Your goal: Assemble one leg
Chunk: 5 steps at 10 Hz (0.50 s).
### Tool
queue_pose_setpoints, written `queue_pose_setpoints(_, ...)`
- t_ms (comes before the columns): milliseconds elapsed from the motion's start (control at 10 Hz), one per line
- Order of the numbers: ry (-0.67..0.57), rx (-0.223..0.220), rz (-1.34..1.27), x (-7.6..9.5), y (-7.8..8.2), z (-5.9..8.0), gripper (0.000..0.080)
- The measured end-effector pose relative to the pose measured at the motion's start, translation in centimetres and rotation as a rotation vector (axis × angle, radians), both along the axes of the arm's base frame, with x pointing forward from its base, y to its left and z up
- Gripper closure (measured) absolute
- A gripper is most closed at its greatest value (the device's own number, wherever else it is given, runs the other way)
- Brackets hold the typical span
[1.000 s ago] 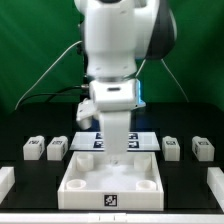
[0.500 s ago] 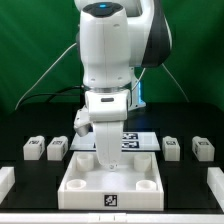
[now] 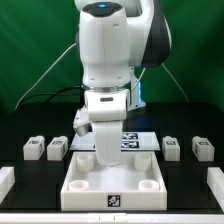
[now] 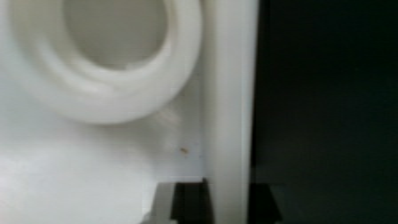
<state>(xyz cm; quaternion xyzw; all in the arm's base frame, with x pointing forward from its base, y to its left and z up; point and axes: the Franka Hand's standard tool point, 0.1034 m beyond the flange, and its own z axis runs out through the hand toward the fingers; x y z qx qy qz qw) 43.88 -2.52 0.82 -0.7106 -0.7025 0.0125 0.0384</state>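
Four small white legs with tag marks lie on the black table, two at the exterior view's left (image 3: 33, 148) (image 3: 57, 148) and two at its right (image 3: 172, 147) (image 3: 202, 149). None is held. The large white tray-shaped part (image 3: 110, 185) lies in front at the middle. My gripper (image 3: 104, 158) is down at its far wall, left of the middle. In the wrist view my gripper (image 4: 228, 192) has one dark finger (image 4: 187, 205) on each side of the tray's white wall (image 4: 228, 120), and the wall fills the gap. A round recess (image 4: 107, 50) lies beside it.
The marker board (image 3: 135, 138) lies flat behind the tray. White fixture pieces stand at the table's front left (image 3: 5, 180) and front right (image 3: 215, 182). A green backdrop and cables hang behind the arm.
Since one second ago the arm has turned and come down at the tray's far wall. Over the last half second the tray has shifted slightly to the right.
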Motion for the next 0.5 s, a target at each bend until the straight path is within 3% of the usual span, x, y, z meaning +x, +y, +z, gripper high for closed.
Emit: queue_pose_setpoints(500,-0.006,0.0,-0.001,0.14,-0.02,0.05,0.0735)
